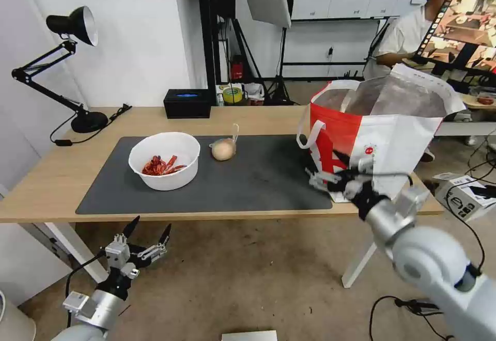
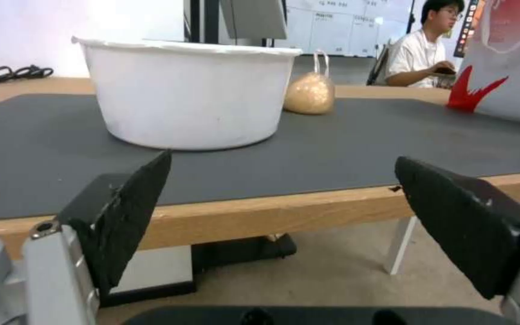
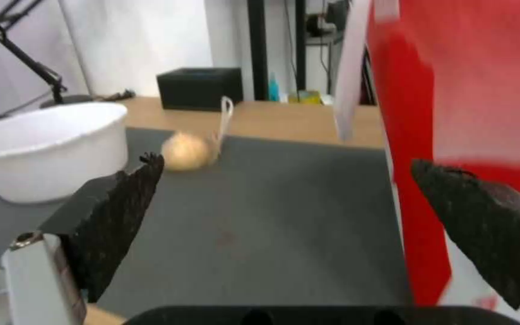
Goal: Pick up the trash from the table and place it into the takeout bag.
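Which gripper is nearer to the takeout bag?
The right. The right gripper is open beside the takeout bag at its front; the left gripper, also open, hangs below the table edge, near the bowl.

White bowl (image 1: 164, 160), tan bagged lump (image 1: 223, 149), upright bag (image 1: 380, 129)

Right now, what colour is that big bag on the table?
The bag is red and white with a silver lining, clearest in the head view.

left hand (image 1: 149, 227) low, fingers spread, right hand (image 1: 326, 168) raised, fingers spread
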Available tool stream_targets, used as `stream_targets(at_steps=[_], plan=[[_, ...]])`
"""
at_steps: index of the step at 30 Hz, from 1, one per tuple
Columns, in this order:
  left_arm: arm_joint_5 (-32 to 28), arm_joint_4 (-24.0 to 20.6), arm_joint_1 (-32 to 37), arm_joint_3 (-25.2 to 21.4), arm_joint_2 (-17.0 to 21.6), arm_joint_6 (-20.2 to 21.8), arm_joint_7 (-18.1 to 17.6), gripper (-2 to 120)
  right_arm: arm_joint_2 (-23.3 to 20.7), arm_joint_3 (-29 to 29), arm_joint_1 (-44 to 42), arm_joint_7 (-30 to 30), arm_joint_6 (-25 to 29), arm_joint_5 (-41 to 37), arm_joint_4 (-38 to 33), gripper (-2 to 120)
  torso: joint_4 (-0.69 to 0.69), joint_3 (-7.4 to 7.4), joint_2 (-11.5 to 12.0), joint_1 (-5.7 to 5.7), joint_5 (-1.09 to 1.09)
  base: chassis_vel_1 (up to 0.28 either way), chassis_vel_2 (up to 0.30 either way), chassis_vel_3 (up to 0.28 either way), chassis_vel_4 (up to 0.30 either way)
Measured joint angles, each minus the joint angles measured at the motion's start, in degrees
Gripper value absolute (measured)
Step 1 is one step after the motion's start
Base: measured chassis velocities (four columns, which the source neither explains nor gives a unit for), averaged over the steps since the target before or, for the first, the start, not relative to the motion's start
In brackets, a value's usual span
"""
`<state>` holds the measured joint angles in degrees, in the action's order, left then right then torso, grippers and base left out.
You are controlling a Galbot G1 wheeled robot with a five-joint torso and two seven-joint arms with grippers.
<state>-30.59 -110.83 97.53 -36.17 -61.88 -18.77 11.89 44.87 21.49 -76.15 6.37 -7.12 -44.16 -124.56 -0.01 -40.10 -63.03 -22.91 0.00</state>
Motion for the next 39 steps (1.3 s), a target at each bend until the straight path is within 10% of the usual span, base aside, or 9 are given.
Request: stream_targets(at_steps=[19,39], plan=[[0.1,1.1,0.8,-0.5,-0.1,-1.1,0.3,100,10.7,-3.9,-11.4,-0.7,5.7,11.1,5.9,100,0.01,0.0,0.0,0.0,0.0,0.0,0.0,0.0,0.0],[0.1,2.1,0.7,-0.6,-0.1,-1.2,0.5,100,11.1,-5.9,-10.2,-0.6,5.7,11.4,7.2,100,0.01,-0.01,0.0,-0.01,-0.01,0.0,0.0,0.0,0.0]])
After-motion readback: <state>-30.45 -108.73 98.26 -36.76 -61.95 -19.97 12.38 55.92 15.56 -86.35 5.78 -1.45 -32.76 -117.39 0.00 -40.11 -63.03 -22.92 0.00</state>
